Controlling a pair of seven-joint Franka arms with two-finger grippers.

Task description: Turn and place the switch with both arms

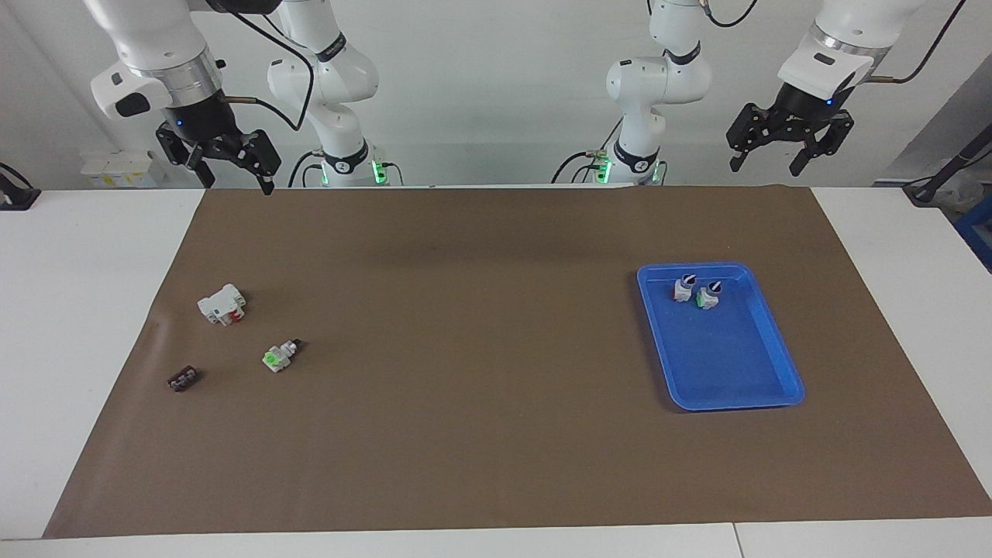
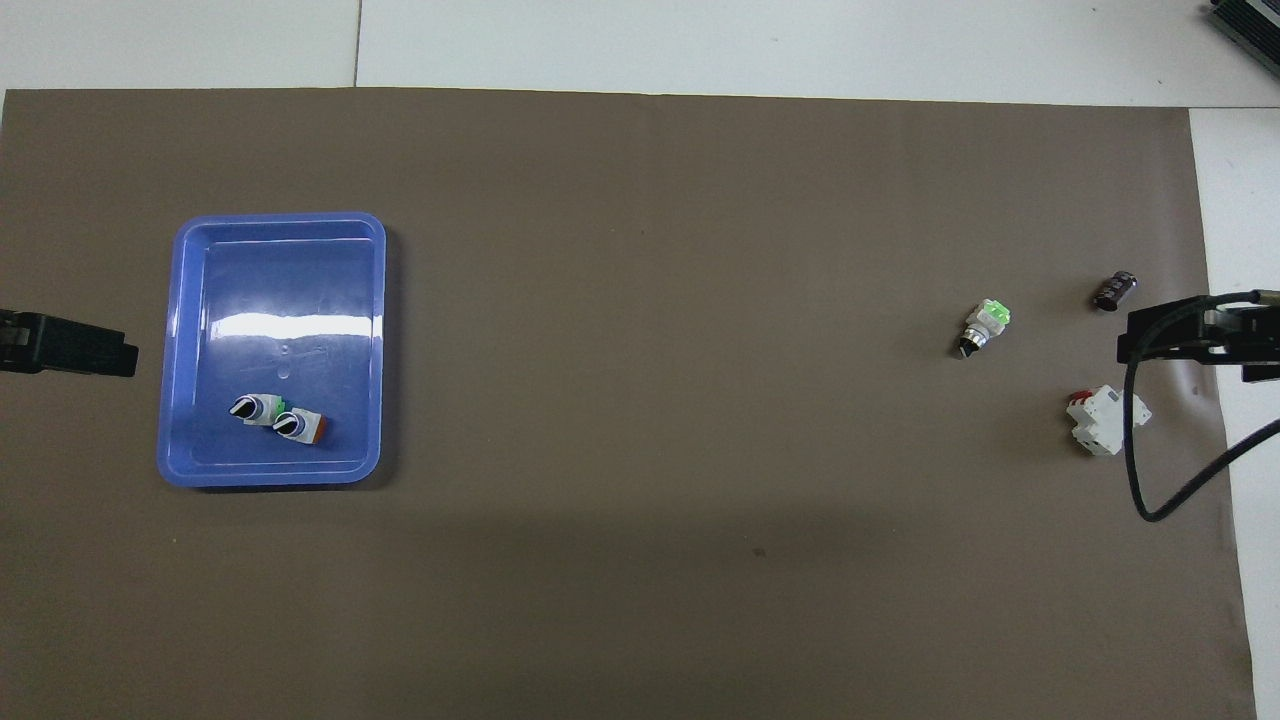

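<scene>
The switch (image 1: 280, 356) (image 2: 983, 328) lies on its side on the brown mat toward the right arm's end of the table, its green block pointing away from the robots and its black knob toward them. My right gripper (image 1: 238, 184) (image 2: 1135, 340) hangs open and empty, high over the mat's edge at that end, well apart from the switch. High over the mat's edge at the left arm's end, my left gripper (image 1: 766, 167) (image 2: 110, 347) is open and empty too.
A blue tray (image 1: 736, 403) (image 2: 270, 218) at the left arm's end holds two upright knob switches, one with green (image 1: 707, 295) and one with red (image 1: 683, 287). A white block with a red part (image 1: 222, 304) and a small dark part (image 1: 183, 380) lie beside the switch.
</scene>
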